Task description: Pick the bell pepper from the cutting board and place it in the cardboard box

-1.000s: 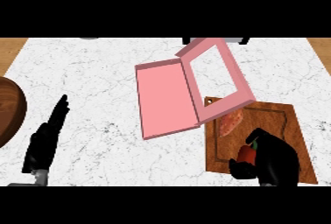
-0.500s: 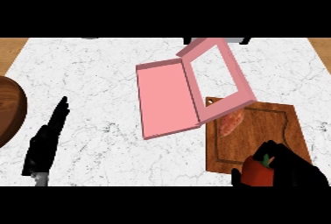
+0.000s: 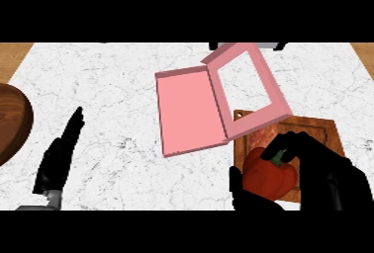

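Left hand (image 3: 57, 160): matte black, long and narrow in outline, with slim fingers tapering to a point. A short grey wrist section (image 3: 51, 197) joins it to the forearm. Right hand (image 3: 332, 180): same matte black, with thicker, rounded fingers and thumb.

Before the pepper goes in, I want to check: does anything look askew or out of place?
Only the pink box: it lies turned at an angle on the counter, and its open lid overlaps the cutting board. Nothing looks spilled or damaged.

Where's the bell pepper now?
Head view, lower right: the right hand holds the bell pepper at the near end of the cutting board, below the pink box.
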Tool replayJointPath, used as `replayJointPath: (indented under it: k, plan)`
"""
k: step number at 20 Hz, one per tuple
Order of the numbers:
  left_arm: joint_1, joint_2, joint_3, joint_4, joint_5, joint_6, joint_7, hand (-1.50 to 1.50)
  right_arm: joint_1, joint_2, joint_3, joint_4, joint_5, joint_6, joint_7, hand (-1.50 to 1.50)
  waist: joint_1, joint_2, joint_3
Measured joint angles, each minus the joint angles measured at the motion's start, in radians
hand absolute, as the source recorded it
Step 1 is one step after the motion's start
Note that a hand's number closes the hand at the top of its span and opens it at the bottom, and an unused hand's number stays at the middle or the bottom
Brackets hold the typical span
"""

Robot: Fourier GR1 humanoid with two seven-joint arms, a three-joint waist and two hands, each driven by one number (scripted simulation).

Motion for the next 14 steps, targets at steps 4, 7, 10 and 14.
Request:
replayJointPath:
  k: [4,7,10,14]
  plan:
    - [0.004,0.003,0.015,-0.011,0.000,-0.022,0.010,0.00,-0.176,0.040,-0.042,0.098,-0.053,0.009,0.012,1.50,0.003,0.000,0.000]
    - [0.005,0.005,0.026,-0.024,0.003,-0.033,0.016,0.00,-0.307,0.052,-0.094,0.196,-0.104,0.002,0.031,1.50,0.006,0.001,0.000]
    - [-0.007,0.008,0.034,-0.022,0.002,-0.045,0.025,0.00,-0.428,0.058,-0.148,0.325,-0.148,-0.005,0.040,1.50,0.008,0.002,0.000]
    - [-0.007,0.003,0.040,-0.007,-0.001,-0.060,0.003,0.00,-0.559,0.061,-0.203,0.515,-0.202,-0.036,0.037,1.50,0.012,0.003,0.000]
